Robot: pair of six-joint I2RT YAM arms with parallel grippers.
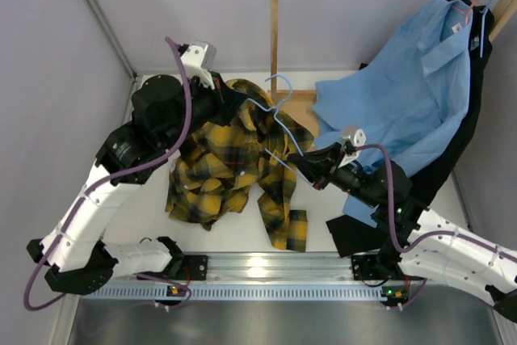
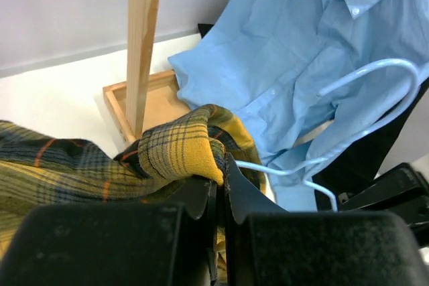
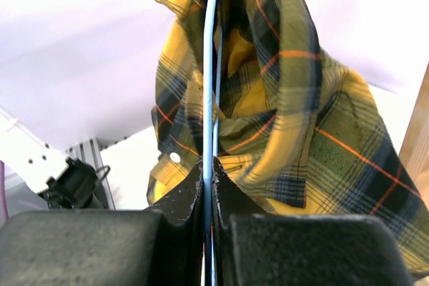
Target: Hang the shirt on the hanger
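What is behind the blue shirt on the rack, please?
A black garment shows past the blue shirt's right edge and below its hem. The rest of it is covered by the blue shirt, but the light blue hanger it hangs from shows.

Shirt (image 1: 218, 167) on table (image 1: 238, 236) centre, hanger (image 1: 289, 132) across its right part; rack (image 1: 275, 30) behind; other shirt (image 1: 404, 94) hanging far right.

The shirt (image 3: 295, 132) ahead of the black right tool (image 3: 208, 167) is yellow-and-black plaid crossed by thin orange lines. The hanger (image 3: 210, 65) rising from that tool is pale blue. Beyond the black left tool (image 2: 221, 175), a second shirt (image 2: 301, 51) is plain light blue, and the worktop (image 2: 53, 98) is white.
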